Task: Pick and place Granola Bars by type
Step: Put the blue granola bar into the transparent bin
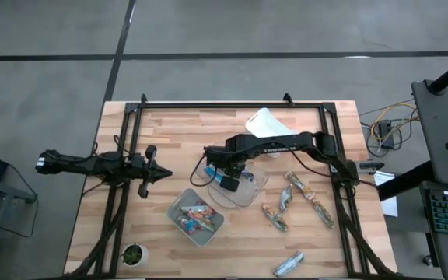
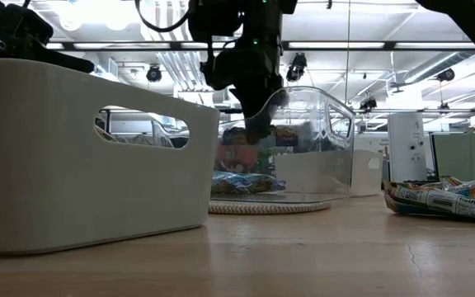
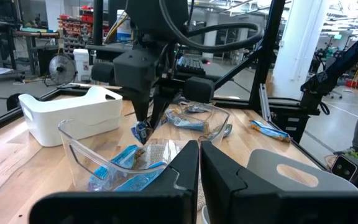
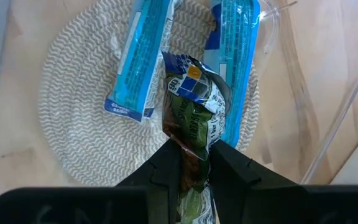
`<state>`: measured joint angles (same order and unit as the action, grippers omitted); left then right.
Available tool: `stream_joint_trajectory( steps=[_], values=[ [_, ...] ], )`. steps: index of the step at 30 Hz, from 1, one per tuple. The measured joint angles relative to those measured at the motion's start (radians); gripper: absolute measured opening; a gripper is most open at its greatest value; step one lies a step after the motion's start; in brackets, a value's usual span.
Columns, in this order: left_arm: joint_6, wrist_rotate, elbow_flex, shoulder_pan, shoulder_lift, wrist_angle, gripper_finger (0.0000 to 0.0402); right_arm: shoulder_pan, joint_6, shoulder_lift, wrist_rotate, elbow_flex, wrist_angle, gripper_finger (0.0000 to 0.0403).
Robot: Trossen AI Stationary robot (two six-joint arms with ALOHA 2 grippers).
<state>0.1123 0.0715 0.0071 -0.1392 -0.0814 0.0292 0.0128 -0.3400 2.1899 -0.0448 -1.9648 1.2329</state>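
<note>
High view: worktop (image 1: 169,132) fills the frame's centre. At lower centre, a white bin (image 1: 197,218) holds reddish granola bars (image 1: 195,217). Just right of it, the clear bin (image 1: 239,188) holds two blue bars (image 4: 138,59). My right end effector (image 1: 225,182) hangs over it, clamped on a greenish-brown bar (image 4: 194,121). More greenish-brown bars (image 1: 302,190) lie at right. My left end effector (image 1: 162,174), fingers together, waits at centre left.

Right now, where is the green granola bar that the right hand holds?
The green bar is pinched in the right hand, hanging above the clear bin near the table's middle, over two blue bars inside.
</note>
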Motion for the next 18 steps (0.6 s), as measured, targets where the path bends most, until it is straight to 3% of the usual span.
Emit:
stream_joint_trajectory(
  steps=[13, 18],
  values=[
    [0.0, 0.0, 0.0, 0.0, 0.0, 0.0, 0.0, 0.001, -0.001, -0.001, 0.013, 0.009, -0.011, 0.0065],
    [0.0, 0.0, 0.0, 0.0, 0.0, 0.0, 0.0, 0.001, -0.024, -0.001, 0.049, 0.009, -0.017, 0.0088]
  ],
)
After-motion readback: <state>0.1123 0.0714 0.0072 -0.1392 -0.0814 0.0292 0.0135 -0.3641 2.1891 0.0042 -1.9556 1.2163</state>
